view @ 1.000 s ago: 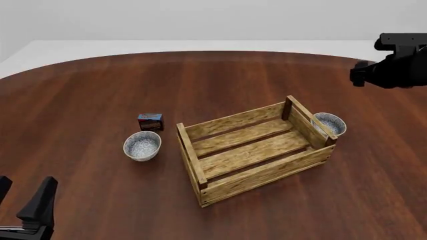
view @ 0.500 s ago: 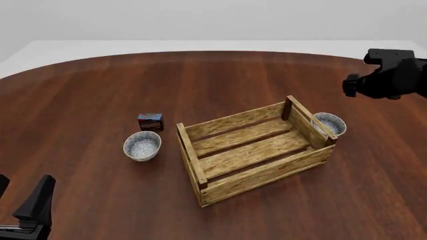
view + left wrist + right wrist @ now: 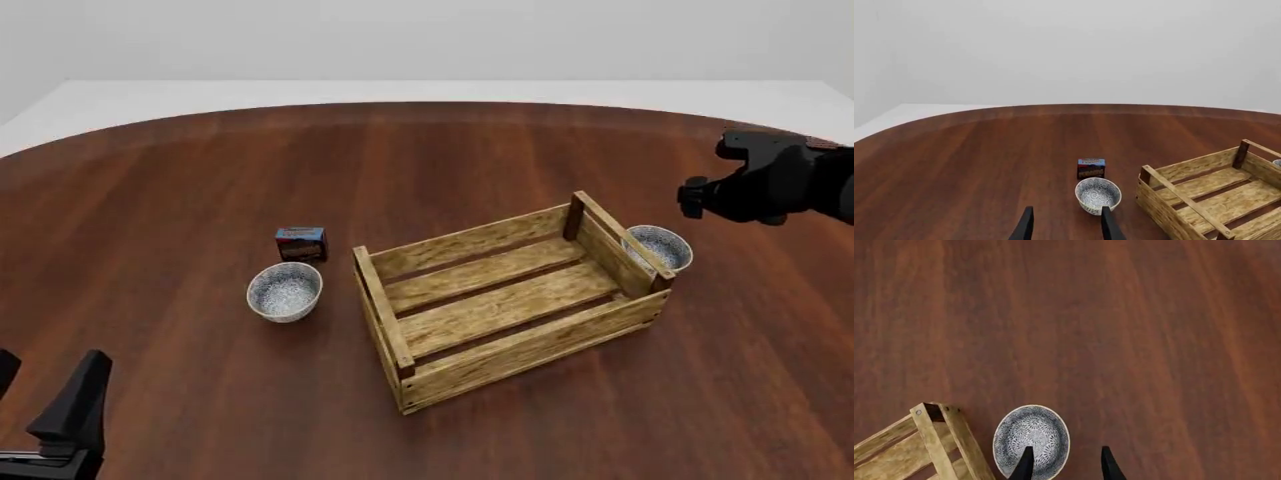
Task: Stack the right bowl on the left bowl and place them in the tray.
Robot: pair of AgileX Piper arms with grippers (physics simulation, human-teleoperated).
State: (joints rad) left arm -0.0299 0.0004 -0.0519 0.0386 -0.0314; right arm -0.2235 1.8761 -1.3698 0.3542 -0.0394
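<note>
The left bowl (image 3: 284,290) (image 3: 1097,194), white with a grey speckled inside, stands upright left of the tray (image 3: 521,345) (image 3: 1187,200). The right bowl (image 3: 659,248) (image 3: 1031,440), of the same look, sits against the outside of the tray's right end (image 3: 934,440). My right gripper (image 3: 697,196) (image 3: 1065,466) hovers above and behind the right bowl, open, holding nothing. In the right wrist view one finger lines up over the bowl's middle. My left gripper (image 3: 47,392) (image 3: 1067,229) is open and empty at the near left, well short of the left bowl.
A small blue-and-red box (image 3: 300,243) (image 3: 1091,168) stands just behind the left bowl. The tray is empty inside. The brown wooden table (image 3: 174,180) has a rounded far edge.
My right arm has moved left and down, closer to the right bowl. The left arm, both bowls and the tray have stayed put.
</note>
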